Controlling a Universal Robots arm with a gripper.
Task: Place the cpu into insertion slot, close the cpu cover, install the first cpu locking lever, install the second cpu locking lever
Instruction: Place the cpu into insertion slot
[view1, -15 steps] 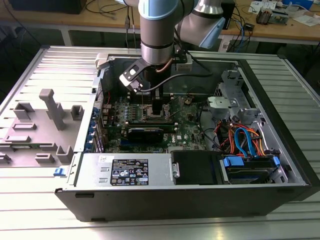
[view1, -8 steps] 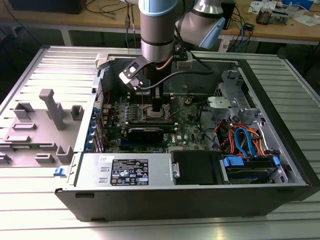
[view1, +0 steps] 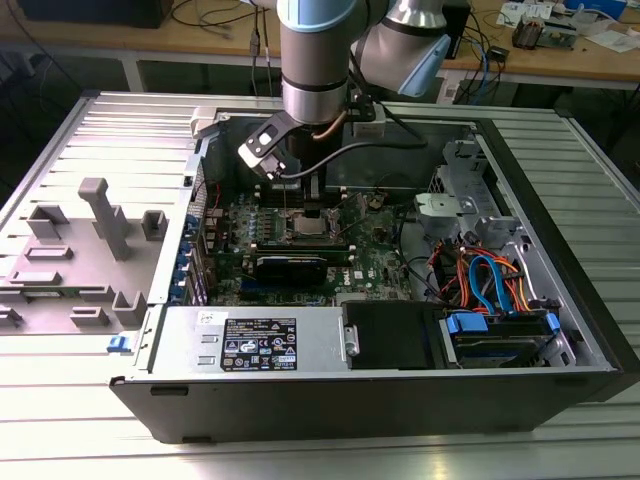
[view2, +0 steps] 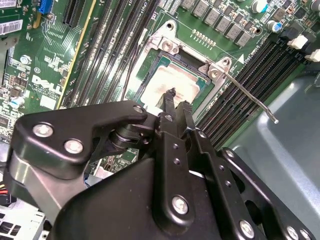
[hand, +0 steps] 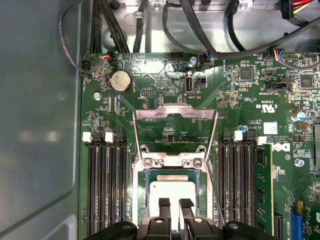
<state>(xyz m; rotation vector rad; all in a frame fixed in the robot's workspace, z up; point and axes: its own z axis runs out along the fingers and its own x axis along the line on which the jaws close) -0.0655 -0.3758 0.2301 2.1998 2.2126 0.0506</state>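
Arm (view1: 315, 60) is reaching down into an open case (view1: 300, 400) that is lying on its side on a ribbed metal table (view1: 80, 420). Gripper (hand: 175, 202) is hanging low over the green board (view1: 385, 262), directly above the slot (hand: 172, 162). Cpu (hand: 172, 192) is lying flat inside the slot, silver top facing up, with the slot's dark frame showing around its edges. The two black fingers (hand: 165, 210) are pointing down at the cpu's top, standing a narrow gap apart with nothing between them. The cpu's metal is showing through that gap in the first wrist view. Whether the tips are touching the cpu, I cannot tell. Cover (hand: 175, 112) is standing open, swung back on its hinge at the slot's rim, and green board is showing through its window. In the second wrist view one lever (view2: 245, 92) is angling away from a corner of the slot, its bent tip hanging free. Long black memory slots (hand: 105, 190) are running along both sides of the slot. A coin battery (hand: 120, 80) is sitting beyond the open cover, near black cables (hand: 200, 35). Grey plastic fixtures (view1: 100, 225) are standing on the table at the exterior view's left, close beside the case.
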